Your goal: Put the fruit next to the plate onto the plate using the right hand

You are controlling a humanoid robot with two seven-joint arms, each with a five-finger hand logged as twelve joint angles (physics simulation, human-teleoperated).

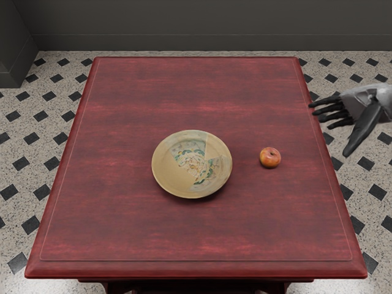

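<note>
A small red-orange fruit (270,157) lies on the dark red table, a short way right of the plate. The plate (165,174) is round and cream-coloured with a green and pink pattern, and it sits near the table's middle with nothing on it. My right hand (340,115) hovers past the table's right edge, up and to the right of the fruit. Its dark fingers are spread and hold nothing. The left arm does not show.
The red table (122,233) fills most of the view. Around it is a black-and-white tiled floor (37,122), and a dark wall (184,24) runs along the back.
</note>
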